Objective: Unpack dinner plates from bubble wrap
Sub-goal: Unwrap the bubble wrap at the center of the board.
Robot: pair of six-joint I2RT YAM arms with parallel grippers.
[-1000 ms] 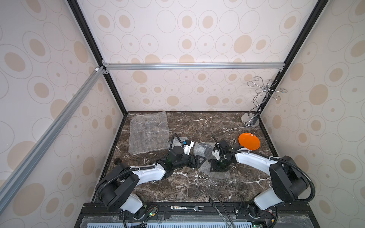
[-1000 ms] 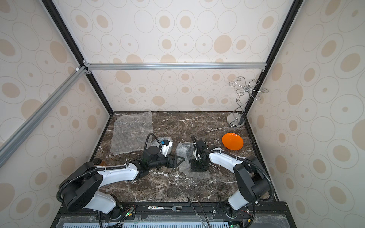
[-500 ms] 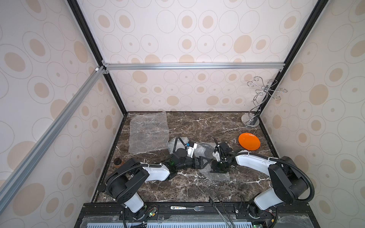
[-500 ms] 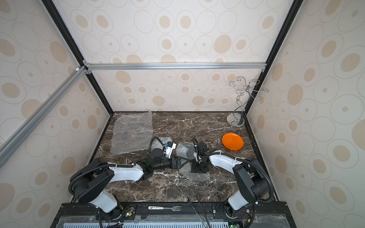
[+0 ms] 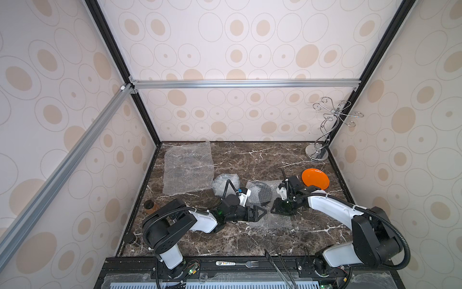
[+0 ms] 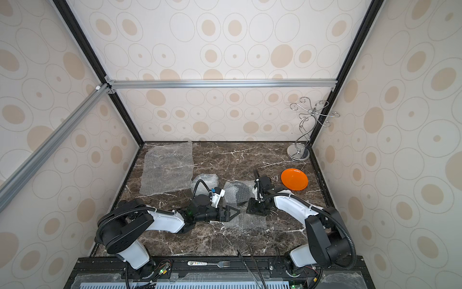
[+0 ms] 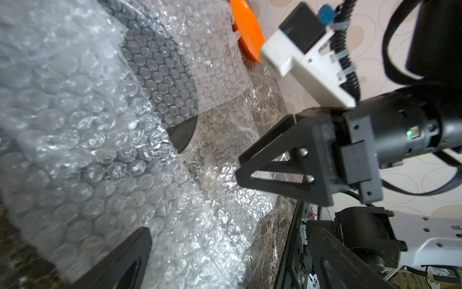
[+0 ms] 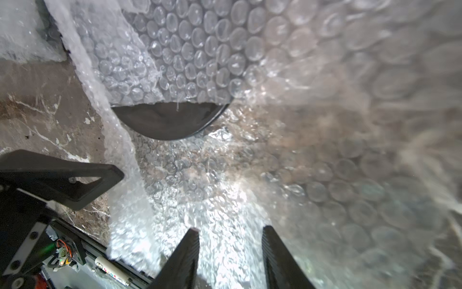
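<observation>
A dark grey dinner plate (image 5: 262, 191) lies mid-table, mostly under bubble wrap (image 5: 271, 220); a bare crescent of its rim shows (image 8: 170, 122). My right gripper (image 8: 231, 231) points down on the wrap's near flap, jaws half apart over shiny plastic, gripping nothing I can see. My left gripper (image 5: 260, 212) is open wide just left of it, low over the same sheet, with one finger (image 7: 125, 257) showing. The orange plate (image 5: 315, 179) sits bare at the right. Another wrapped bundle (image 5: 225, 184) lies behind the left wrist.
A flat bubble wrap sheet (image 5: 187, 167) lies at the back left. A chrome wire stand (image 5: 317, 152) fills the back right corner. A small brown bottle (image 5: 151, 206) stands by the left wall. A fork (image 5: 237, 263) and tongs (image 5: 280, 262) lie on the front rail.
My left gripper has slid right and toward the front, closing in on the right gripper by the wrap's flap. The right arm has shifted a little right and its gripper has risen slightly.
</observation>
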